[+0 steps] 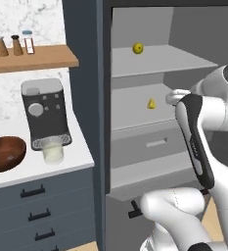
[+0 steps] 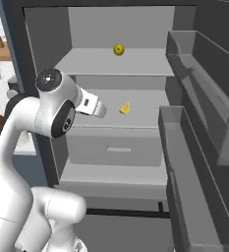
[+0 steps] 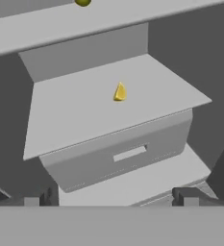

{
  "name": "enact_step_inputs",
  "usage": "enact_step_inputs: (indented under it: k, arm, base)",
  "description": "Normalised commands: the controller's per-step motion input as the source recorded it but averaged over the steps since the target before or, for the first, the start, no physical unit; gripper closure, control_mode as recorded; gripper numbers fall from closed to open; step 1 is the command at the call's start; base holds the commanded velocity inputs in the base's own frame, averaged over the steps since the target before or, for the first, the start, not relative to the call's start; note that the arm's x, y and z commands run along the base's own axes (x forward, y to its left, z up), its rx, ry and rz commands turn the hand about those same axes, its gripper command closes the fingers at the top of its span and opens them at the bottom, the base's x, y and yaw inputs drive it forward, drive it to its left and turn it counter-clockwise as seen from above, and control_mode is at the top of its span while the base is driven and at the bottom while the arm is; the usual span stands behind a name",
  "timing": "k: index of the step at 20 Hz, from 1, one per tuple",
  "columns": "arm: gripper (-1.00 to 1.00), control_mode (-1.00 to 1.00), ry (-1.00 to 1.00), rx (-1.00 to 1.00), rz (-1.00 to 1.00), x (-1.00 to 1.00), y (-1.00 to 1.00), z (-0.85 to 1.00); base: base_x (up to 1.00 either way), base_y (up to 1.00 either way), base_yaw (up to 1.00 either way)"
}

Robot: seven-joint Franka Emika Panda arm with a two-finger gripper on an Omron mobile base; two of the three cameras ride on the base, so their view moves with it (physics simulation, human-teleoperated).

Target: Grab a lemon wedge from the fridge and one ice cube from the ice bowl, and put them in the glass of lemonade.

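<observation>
the fridge stands open, its grey shelves bare but for two yellow things; the lemon wedge lies alone on the middle shelf, above a grey drawer, and in the hand view it sits at about 12 o'clock from the hand, well apart from it; the hand's two dark fingertips are spread wide at the bottom of that view with nothing between them, touching nothing; a whole round lemon rests on the shelf above, at 12 o'clock from the wedge; in the right base view the wedge lies just at 3 o'clock of the arm's white wrist, and the door bins hang at 3 o'clock of the shelves; in the left base view the counter lies at 9 o'clock of the fridge; on it the ice bowl sits at the far left edge, and the glass of lemonade stands at 3 o'clock of the bowl, under a dark coffee machine; a wooden shelf above carries small shakers.
</observation>
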Motion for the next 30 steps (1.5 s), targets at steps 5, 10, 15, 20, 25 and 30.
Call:
enact_step_inputs:
  k: [5,10,15,20,25,30]
  arm:
    - [-1.0,1.0,0.0,0.0,0.0,0.0,0.0,0.0]
    - [-1.0,1.0,0.0,0.0,0.0,0.0,0.0,0.0]
    - [-1.0,-1.0,0.0,0.0,0.0,0.16,-0.37,-0.16]
    - [-1.0,-1.0,0.0,-0.01,0.0,0.5,-0.21,-0.26]
    - [-1.0,-1.0,0.01,-0.01,0.0,0.7,-0.03,-0.28]
    - [-1.0,-1.0,0.02,0.0,0.0,1.0,0.1,-0.63]
  base:
    - [0.24,-0.23,0.0]
    - [0.05,-0.28,0.0]
    - [0.0,0.0,0.0]
    - [0.0,0.0,0.0]
    - [0.0,0.0,0.0]
    - [0.0,0.0,0.0]
